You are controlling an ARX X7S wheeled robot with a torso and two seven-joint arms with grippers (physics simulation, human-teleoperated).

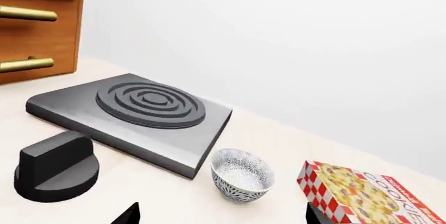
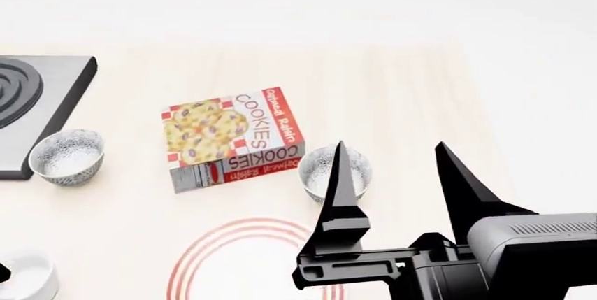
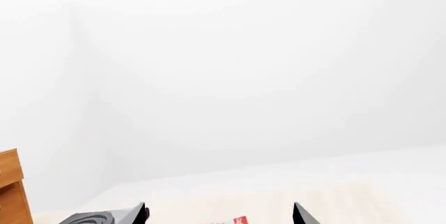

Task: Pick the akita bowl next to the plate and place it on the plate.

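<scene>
Two speckled bowls on the worktop (image 2: 420,90), the akita bowl (image 2: 322,167) just beyond the plate (image 2: 200,261) beside the cookie box (image 2: 233,139), the other bowl (image 2: 66,156) by the burner (image 2: 38,97), while the right end effector (image 2: 396,163) hovers raised, fingers apart, near the akita bowl.

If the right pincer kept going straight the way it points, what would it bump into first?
Probably nothing nearby. The right pincer is open and aims level above the table; its own camera shows mostly the plain white wall ahead, though distance is unclear.
</scene>
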